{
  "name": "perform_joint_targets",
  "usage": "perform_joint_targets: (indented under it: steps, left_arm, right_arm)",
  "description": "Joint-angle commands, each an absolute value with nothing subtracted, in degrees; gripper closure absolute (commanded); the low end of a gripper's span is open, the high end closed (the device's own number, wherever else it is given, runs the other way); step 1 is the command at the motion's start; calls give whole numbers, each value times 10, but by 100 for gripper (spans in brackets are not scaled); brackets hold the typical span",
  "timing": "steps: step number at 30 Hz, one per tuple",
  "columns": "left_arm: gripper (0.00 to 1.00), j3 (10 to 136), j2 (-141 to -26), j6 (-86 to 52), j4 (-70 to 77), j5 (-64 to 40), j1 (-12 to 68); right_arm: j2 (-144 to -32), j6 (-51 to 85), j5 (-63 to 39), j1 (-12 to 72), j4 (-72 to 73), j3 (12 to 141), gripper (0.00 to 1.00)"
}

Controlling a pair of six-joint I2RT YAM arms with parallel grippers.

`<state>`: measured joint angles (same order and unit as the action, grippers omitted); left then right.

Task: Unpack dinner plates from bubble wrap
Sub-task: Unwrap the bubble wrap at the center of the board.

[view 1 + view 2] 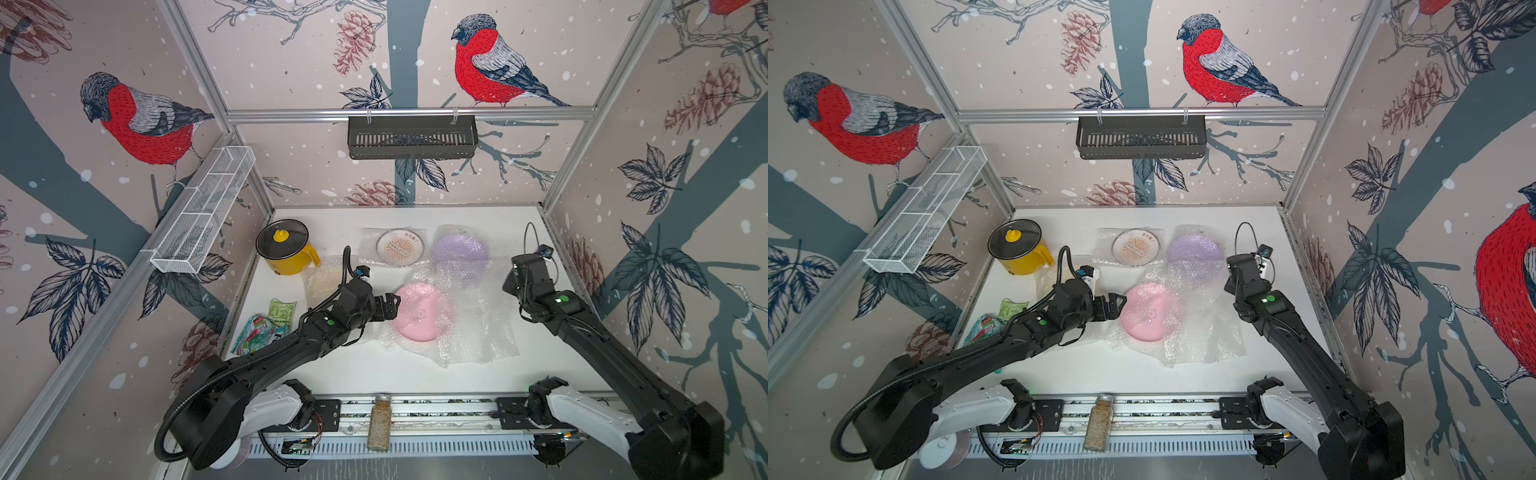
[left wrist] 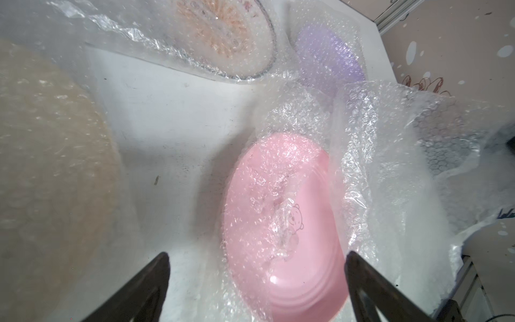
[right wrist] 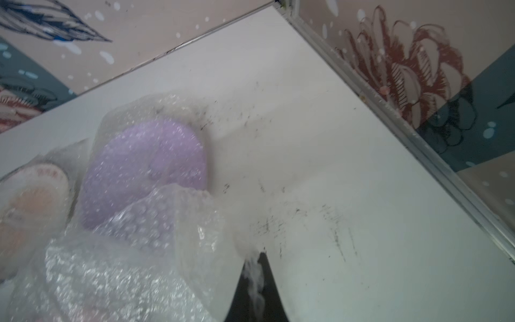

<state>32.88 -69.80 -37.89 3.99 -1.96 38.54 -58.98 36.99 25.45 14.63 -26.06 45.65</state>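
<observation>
Front table [image 1: 374,374] bare, bubble wrap [image 1: 478,332] across middle, yellow pot [image 1: 286,259] back-left

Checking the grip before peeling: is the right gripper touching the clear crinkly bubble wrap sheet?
Touching. The right wrist view shows the right gripper, jaws shut, pinching a fold of the clear crinkly bubble wrap sheet between them.

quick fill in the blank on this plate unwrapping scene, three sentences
The left gripper, jaws ____, faces the round pink plate.
The right gripper is ____ on a clear bubble wrap sheet.
The black glass pot lid has a ____ knob.
Missing words: open; shut; yellow.
</observation>
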Motion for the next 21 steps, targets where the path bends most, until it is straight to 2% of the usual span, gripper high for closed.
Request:
perform_joint_targets:
  steps: [1,3,6,7,9,13,17,21]
  left_arm:
    - [5,354,-742,-365,54,-12,384]
    - [8,366,-776,-365,60,-13,384]
    - [14,378,-814,-372,70,-12,383]
    - [16,381,-824,-375,73,-10,383]
    - [22,387,-847,-374,83,-17,382]
    - [36,399,-889,-373,92,-35,382]
    - [45,401,-904,-379,96,-33,382]
    - [54,408,-919,-381,93,-23,381]
  right_arm:
    - [-602,342,200,43,-215,469,94]
    - [-610,358,146,-28,-185,474,90]
    - [-637,385,157,-70,-138,468,87]
    - [-649,393,150,-84,-136,471,82]
    - [-676,397,106,-105,-128,481,59]
    - [-687,392,97,-107,-133,500,39]
    - [-624,380,144,-86,-143,503,3]
    - [-574,349,139,-16,-156,507,1]
